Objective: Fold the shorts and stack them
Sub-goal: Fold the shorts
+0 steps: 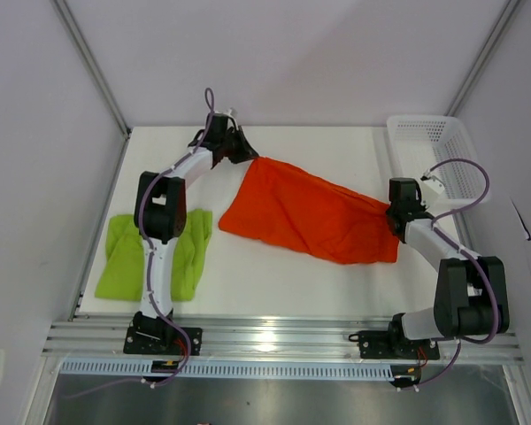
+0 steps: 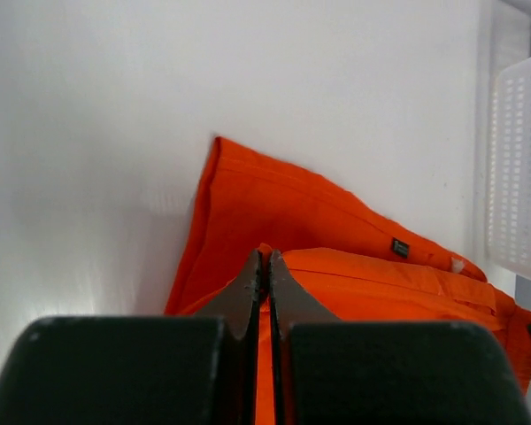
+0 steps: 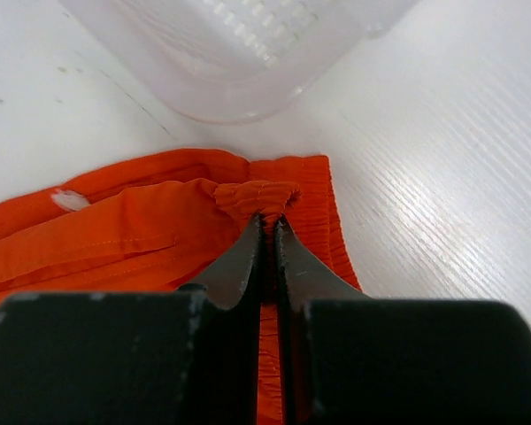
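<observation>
Top external shows the orange shorts [image 1: 310, 217] stretched across the middle of the table [image 1: 274, 288], from the far edge toward the right edge, because each arm pinches one end. The left gripper [image 2: 267, 258] is closed tight on a fold of orange cloth at the far end. The right gripper [image 3: 270, 223] is likewise clamped on a bunched bit of waistband, just short of the basket [image 1: 425, 142]. Holding both ends likely keeps the cloth taut and flat for a fold. The green shorts [image 1: 124, 257] lie at the near-left corner, partly under the left arm, seemingly folded as the stack's base.
</observation>
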